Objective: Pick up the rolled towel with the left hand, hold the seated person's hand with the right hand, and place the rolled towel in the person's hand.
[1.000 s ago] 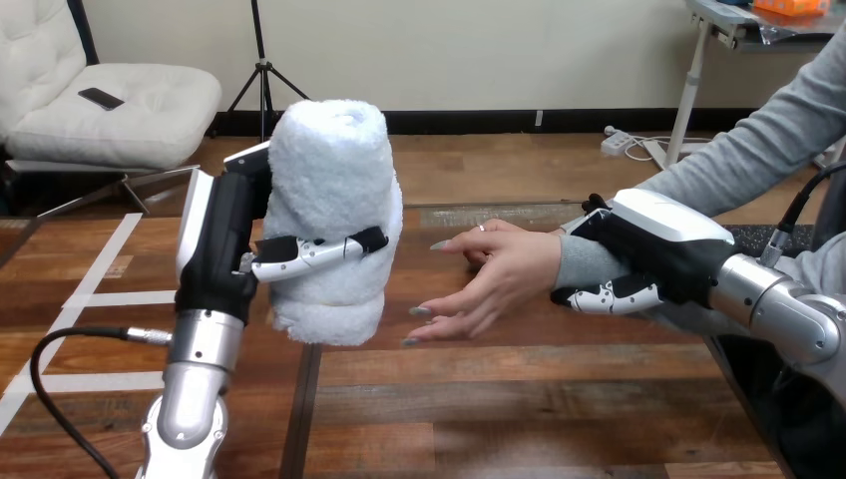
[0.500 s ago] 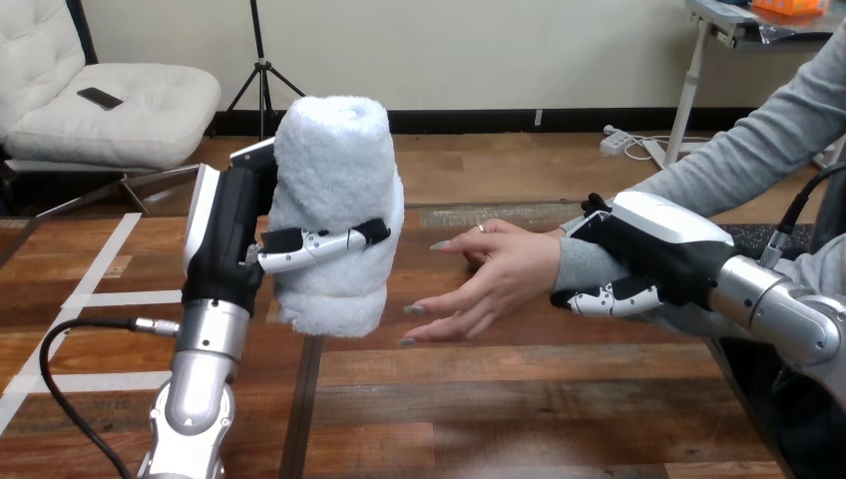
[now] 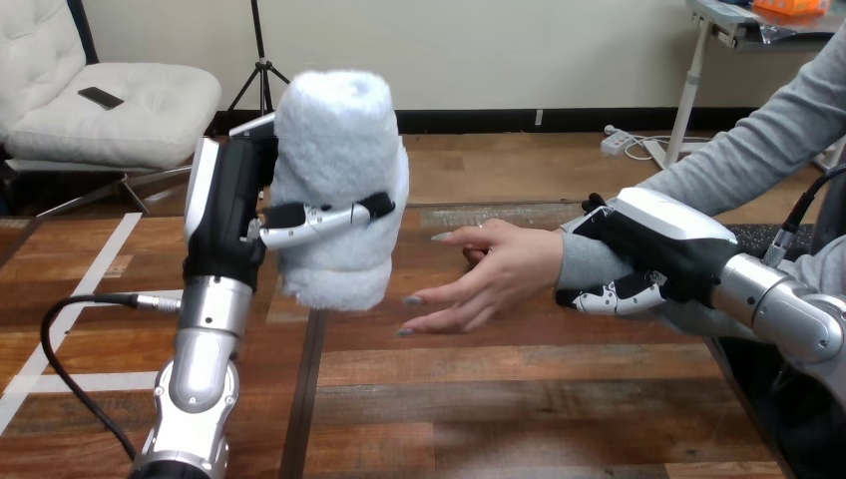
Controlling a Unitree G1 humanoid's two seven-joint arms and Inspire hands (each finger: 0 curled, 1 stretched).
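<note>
Rolled towel (image 3: 337, 185) was upright in the air, well off the table (image 3: 519, 399), w/ my left hand (image 3: 229, 225) wrapped round its middle, fingers across the front. I'd guess the mid-roll grip was so it wouldn't tip or unroll. It hung near the person's hand (image 3: 499, 274), not touching. That hand was side-on, fingers loosely spread toward the towel. My right hand (image 3: 653, 249) clasped the person's wrist at the grey sleeve, fingers curled under, prob. to steady it. Nothing btwn towel and palm. Only the outstretched fingertips might snag the roll's lower end.
</note>
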